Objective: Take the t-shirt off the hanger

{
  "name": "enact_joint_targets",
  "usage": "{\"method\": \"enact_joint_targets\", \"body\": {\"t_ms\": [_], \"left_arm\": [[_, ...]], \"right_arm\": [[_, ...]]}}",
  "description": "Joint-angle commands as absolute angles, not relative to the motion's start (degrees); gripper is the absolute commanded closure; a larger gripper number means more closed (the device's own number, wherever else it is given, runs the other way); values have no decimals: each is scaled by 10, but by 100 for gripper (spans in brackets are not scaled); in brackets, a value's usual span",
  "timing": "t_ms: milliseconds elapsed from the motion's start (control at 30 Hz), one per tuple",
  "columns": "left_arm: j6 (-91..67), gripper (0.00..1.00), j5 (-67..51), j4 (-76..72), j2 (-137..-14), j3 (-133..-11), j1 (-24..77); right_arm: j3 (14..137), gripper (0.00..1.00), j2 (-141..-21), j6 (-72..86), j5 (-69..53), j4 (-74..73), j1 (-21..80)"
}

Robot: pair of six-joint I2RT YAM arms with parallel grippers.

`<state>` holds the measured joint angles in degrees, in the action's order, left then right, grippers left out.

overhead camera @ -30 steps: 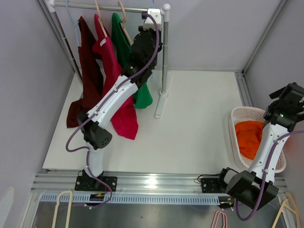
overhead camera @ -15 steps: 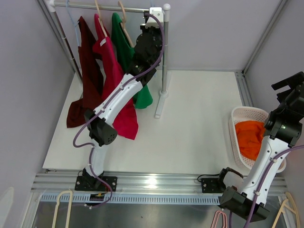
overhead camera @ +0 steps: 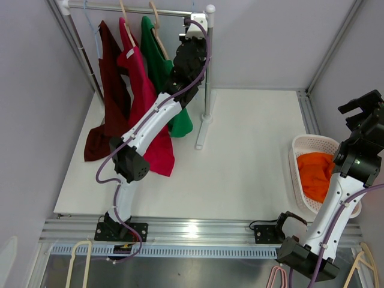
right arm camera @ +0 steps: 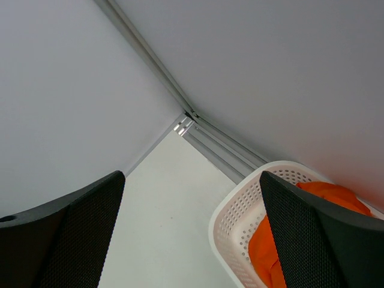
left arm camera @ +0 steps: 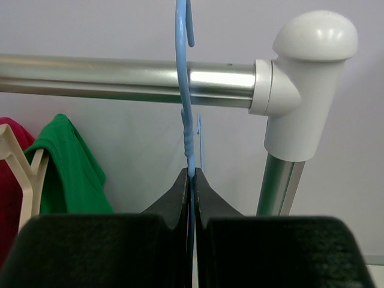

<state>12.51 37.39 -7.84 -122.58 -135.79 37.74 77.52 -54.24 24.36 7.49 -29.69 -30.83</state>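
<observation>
My left gripper [left arm camera: 192, 175] is shut on the neck of a bare blue hanger [left arm camera: 183, 90], whose hook sits over the metal rail [left arm camera: 120, 75] next to the white end post [left arm camera: 315, 36]. In the top view this gripper [overhead camera: 193, 33] is up at the rail's right end. A green t-shirt [overhead camera: 157, 60], a pink one [overhead camera: 144, 96] and a dark red one [overhead camera: 111, 78] hang on hangers to its left. My right gripper [overhead camera: 363, 111] is open and empty, raised above the basket; its jaws stand wide apart in the right wrist view [right arm camera: 192, 174].
A white perforated basket [overhead camera: 300, 150] at the right table edge holds an orange t-shirt [overhead camera: 313, 174]; both also show in the right wrist view, basket [right arm camera: 240, 222] and shirt [right arm camera: 300, 240]. The rack's upright post [overhead camera: 207, 72] stands on the table. Spare hangers lie below the front rail.
My left gripper has stayed at the rail near the end post. My right arm has lifted higher above the basket.
</observation>
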Motion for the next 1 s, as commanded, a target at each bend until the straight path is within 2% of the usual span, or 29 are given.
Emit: {"method": "enact_joint_targets", "body": {"t_ms": [0, 267, 367, 433, 500, 600, 633, 667, 733, 967], "left_arm": [[98, 99, 383, -78, -1226, -1354, 372], [62, 98, 379, -71, -1204, -1303, 372], [61, 89, 377, -69, -1199, -1306, 372], [63, 95, 378, -69, -1197, -1304, 372], [67, 96, 382, -70, -1192, -1304, 372], [70, 74, 387, -76, -1181, -1296, 372], [72, 63, 387, -80, -1177, -1286, 372], [76, 59, 388, -84, -1173, -1280, 372], [76, 54, 389, -92, -1158, -1271, 373], [77, 53, 390, -89, -1118, -1263, 375]], "right_arm": [[789, 1, -532, 242, 55, -292, -306], [781, 0, -529, 243, 47, -287, -307], [774, 1, -526, 245, 42, -285, -307], [773, 0, -526, 246, 41, -286, -306], [772, 0, -526, 247, 40, -284, -306], [771, 1, -524, 248, 37, -284, -306], [771, 0, -525, 249, 35, -284, -306], [771, 0, -524, 249, 34, -284, -306], [769, 1, -524, 249, 33, -283, -305], [771, 1, -524, 250, 25, -286, -305]]}}
